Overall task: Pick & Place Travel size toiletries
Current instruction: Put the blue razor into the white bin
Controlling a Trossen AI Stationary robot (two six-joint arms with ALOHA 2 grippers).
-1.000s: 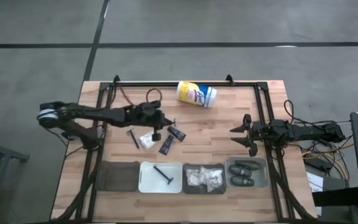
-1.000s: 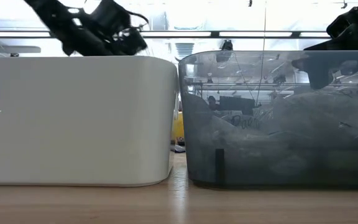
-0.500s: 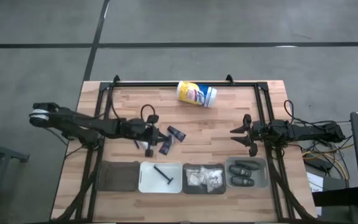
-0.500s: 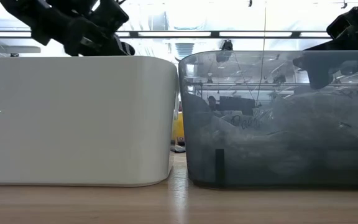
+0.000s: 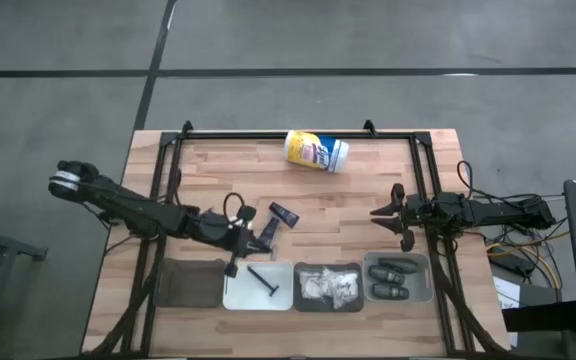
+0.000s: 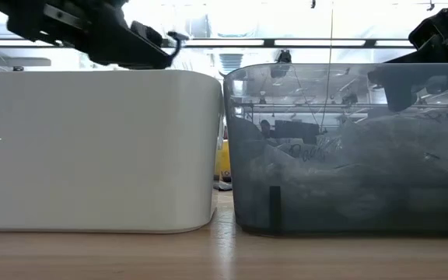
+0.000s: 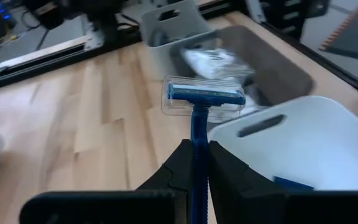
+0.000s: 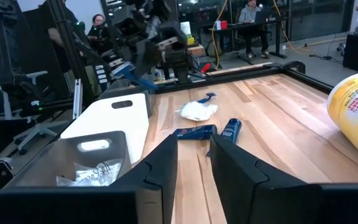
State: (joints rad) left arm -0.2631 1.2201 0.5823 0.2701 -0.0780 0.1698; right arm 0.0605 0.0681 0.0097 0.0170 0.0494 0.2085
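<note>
The left gripper [image 7: 193,163], clamped on a blue razor [image 7: 199,106], hangs over the rim of the white bin [image 5: 240,291], where one razor [image 5: 263,281] already lies. Four bins line the table's near edge. Two black tubes [image 5: 284,215] and one white packet [image 8: 196,111] lie on the table [image 5: 368,195]. The right gripper [image 8: 193,155] waits, fingers apart, beyond the pod bin [image 5: 423,285].

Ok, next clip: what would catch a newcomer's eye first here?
The left gripper is shut on a blue razor, holding it above the far edge of the white bin, which already holds another razor. Next come the four bins in a row along the table's front edge, and the yellow-and-white canister lying on its side at the far edge. The right gripper waits open beyond the pod bin.
</note>
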